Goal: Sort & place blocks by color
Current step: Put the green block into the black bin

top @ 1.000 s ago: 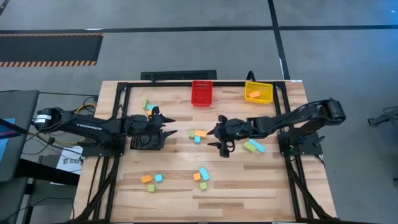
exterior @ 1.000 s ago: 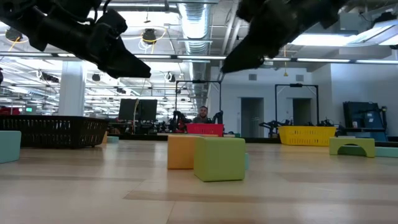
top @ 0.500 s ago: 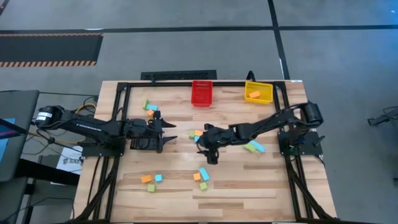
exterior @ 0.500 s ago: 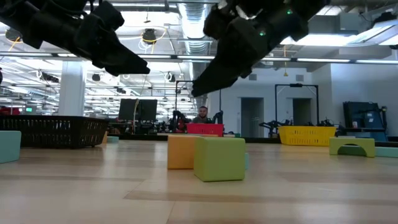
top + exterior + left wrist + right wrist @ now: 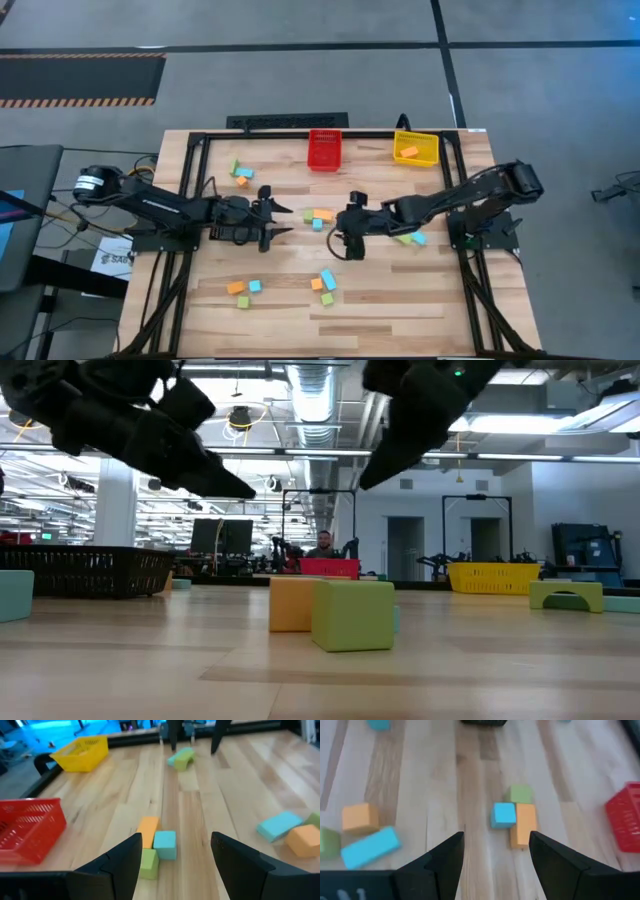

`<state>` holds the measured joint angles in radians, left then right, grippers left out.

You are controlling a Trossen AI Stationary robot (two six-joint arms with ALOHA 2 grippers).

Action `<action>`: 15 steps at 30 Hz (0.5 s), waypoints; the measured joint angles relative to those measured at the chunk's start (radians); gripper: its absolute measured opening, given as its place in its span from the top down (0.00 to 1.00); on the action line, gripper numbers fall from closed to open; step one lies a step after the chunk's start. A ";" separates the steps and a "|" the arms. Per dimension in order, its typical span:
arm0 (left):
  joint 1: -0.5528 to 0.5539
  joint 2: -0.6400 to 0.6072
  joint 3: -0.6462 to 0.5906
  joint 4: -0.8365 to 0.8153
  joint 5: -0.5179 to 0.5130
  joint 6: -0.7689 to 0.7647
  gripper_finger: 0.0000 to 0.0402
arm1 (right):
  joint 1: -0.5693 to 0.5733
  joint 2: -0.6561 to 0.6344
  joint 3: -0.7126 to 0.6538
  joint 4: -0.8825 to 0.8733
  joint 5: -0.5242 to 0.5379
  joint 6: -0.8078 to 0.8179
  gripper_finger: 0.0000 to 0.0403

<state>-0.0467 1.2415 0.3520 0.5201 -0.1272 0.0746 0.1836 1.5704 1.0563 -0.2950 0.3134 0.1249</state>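
Small blocks in light blue, orange and green lie scattered on the wooden table. A cluster of three point(image 5: 318, 217) sits at the table's middle: orange point(image 5: 147, 827), light blue point(image 5: 165, 844) and green point(image 5: 148, 862), touching one another. My left gripper point(image 5: 284, 220) hovers open just left of this cluster, pointing at it. My right gripper point(image 5: 341, 233) hovers open just right of the cluster and a little nearer. The right wrist view shows the same cluster point(image 5: 514, 815) ahead of the right gripper's spread fingers. Neither gripper holds anything.
A red bin point(image 5: 324, 150) and a yellow bin point(image 5: 415, 147) holding an orange block stand at the far edge. A black bin point(image 5: 85, 570) shows at the left. More blocks lie right point(image 5: 408, 237), near point(image 5: 325, 283), near-left point(image 5: 243, 289) and far-left point(image 5: 240, 172).
My left gripper has moved toward the table's right, closer to the middle cluster. My right gripper swung left and toward the near edge, dipping, then drew back a little to the right and rose. The blocks have stayed where they were.
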 joint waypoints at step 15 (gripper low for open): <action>0.003 0.338 0.192 0.001 -0.012 0.144 0.43 | 0.032 -0.076 -0.232 0.320 0.079 0.063 0.39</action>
<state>-0.0437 1.5790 0.5440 0.5213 -0.1396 0.2182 0.2157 1.4946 0.8246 0.0250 0.3923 0.1875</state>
